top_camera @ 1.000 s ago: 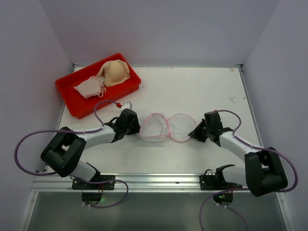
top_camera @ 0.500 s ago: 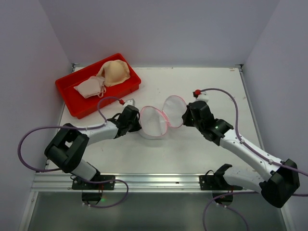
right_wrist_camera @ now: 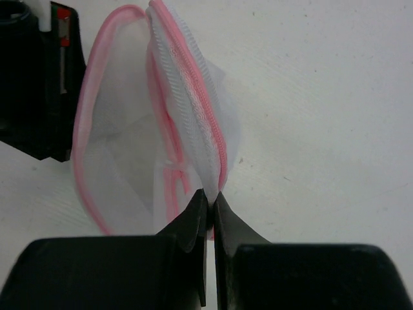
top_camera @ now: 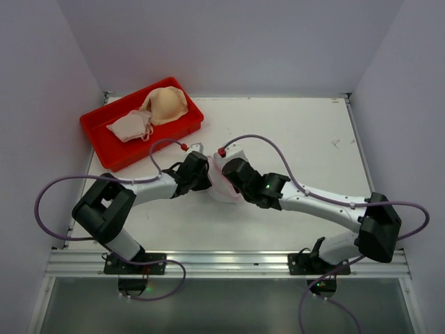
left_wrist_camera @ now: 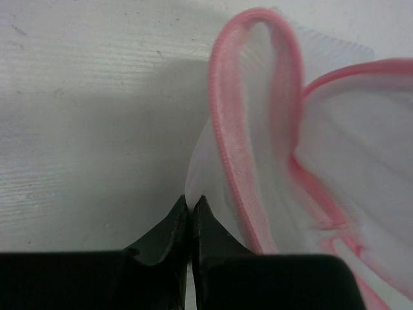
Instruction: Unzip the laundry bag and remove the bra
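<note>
The laundry bag (top_camera: 222, 186), a white mesh pouch with a pink zipper rim, stands folded on the table between my two grippers. My left gripper (top_camera: 207, 174) is shut on its mesh edge (left_wrist_camera: 200, 174); the pink rim (left_wrist_camera: 226, 129) rises just right of the black fingertips (left_wrist_camera: 177, 216). My right gripper (top_camera: 227, 174) is shut on the other half's white zipper edge (right_wrist_camera: 193, 97), pressed close against the left half. The beige-peach bra (top_camera: 165, 104) with its paler part (top_camera: 130, 126) lies in the red tray (top_camera: 97, 149), away from both grippers.
The red tray sits at the table's back left corner. My left gripper's black body (right_wrist_camera: 39, 84) shows close beside the bag in the right wrist view. Purple cables (top_camera: 261, 142) arc over both arms. White walls enclose the table.
My right arm swung left across the table, carrying its half of the bag over onto the left half. Both grippers closed on the mesh.
</note>
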`<move>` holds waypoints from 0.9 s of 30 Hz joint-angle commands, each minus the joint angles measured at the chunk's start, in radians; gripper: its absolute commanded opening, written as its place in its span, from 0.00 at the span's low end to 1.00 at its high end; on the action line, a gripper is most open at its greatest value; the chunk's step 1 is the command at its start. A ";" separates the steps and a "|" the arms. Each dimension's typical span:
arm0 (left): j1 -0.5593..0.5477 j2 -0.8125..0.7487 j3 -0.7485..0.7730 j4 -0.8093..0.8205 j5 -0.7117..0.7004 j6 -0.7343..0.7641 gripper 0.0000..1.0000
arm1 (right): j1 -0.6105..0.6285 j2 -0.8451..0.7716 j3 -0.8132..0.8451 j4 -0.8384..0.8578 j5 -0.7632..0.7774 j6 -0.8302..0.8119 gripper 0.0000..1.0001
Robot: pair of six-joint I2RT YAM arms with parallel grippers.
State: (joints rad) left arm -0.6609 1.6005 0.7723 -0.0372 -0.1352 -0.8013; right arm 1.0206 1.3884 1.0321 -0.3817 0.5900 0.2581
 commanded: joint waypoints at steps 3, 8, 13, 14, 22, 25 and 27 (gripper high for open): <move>-0.008 0.012 -0.013 0.088 0.031 -0.030 0.00 | 0.076 0.078 0.068 0.029 0.050 -0.105 0.04; -0.008 0.013 -0.056 0.120 0.042 -0.050 0.00 | 0.104 0.095 0.039 0.082 -0.128 -0.143 0.15; -0.006 -0.005 -0.120 0.172 0.049 -0.079 0.00 | 0.122 0.084 -0.007 0.136 -0.287 -0.180 0.22; -0.006 -0.007 -0.128 0.181 0.049 -0.082 0.00 | 0.121 0.084 -0.016 0.142 -0.326 -0.180 0.25; -0.002 -0.079 -0.212 0.218 0.043 -0.111 0.00 | 0.121 0.152 -0.032 0.135 -0.358 -0.163 0.32; 0.009 -0.131 -0.241 0.206 0.031 -0.110 0.03 | 0.113 0.149 -0.052 0.138 -0.372 -0.151 0.36; 0.017 -0.157 -0.255 0.189 0.028 -0.110 0.10 | 0.099 0.147 -0.063 0.139 -0.387 -0.148 0.36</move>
State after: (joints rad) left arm -0.6559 1.4967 0.5438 0.1822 -0.0826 -0.9035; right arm 1.1339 1.5383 0.9813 -0.2691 0.2359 0.1055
